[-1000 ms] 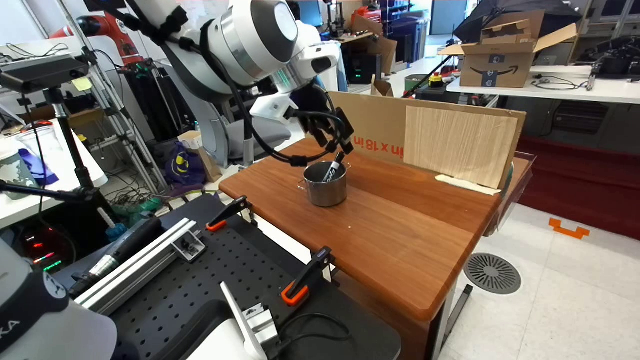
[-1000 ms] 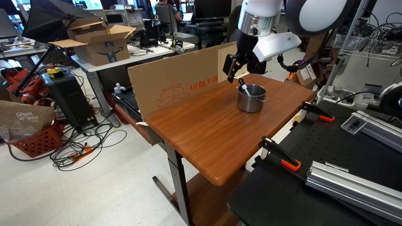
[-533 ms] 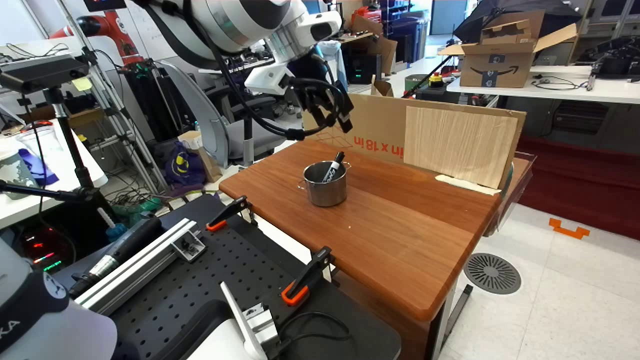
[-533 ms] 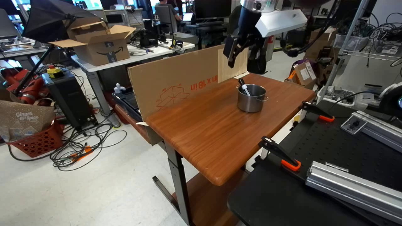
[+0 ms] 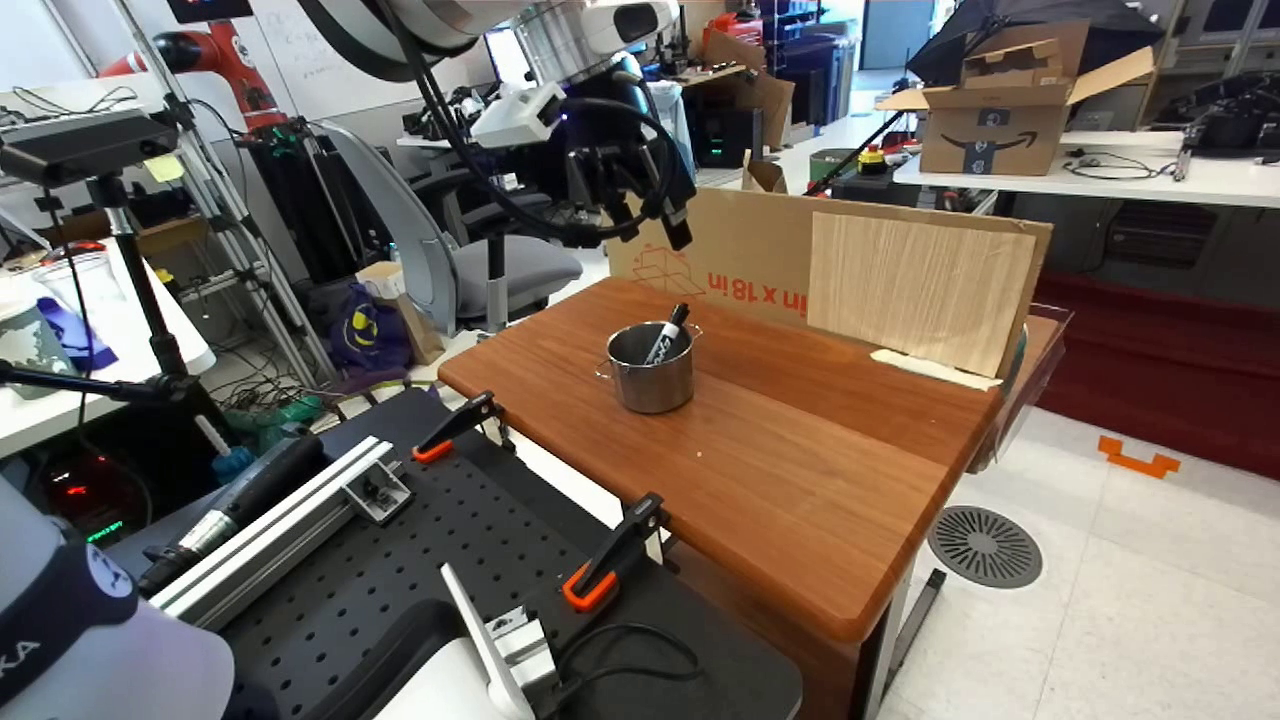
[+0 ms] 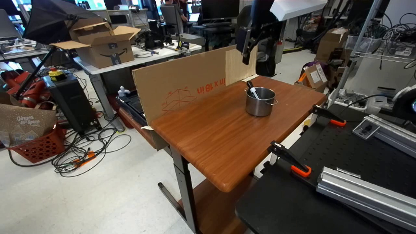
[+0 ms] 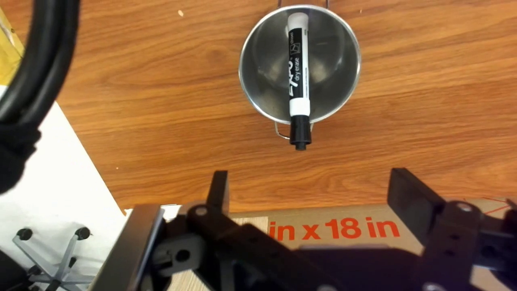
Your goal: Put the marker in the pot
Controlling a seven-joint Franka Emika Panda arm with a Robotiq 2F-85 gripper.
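Observation:
The marker stands tilted in the grey metal pot, its lower white end inside and its black cap sticking out over the rim. Both exterior views show this, with the marker leaning in the pot. In the wrist view the marker lies across the inside of the pot, cap end past the rim near a wire handle. My gripper is open, with nothing between its fingers. In an exterior view the gripper hangs above the pot, apart from it and the marker.
The pot stands on a brown wooden table. A cardboard sheet stands upright along its edge, with a light wood panel on it. Clamps sit along a black perforated board beside the table. A grey chair is behind.
My open gripper has risen and moved away from the pot. The marker and the pot have stayed in place.

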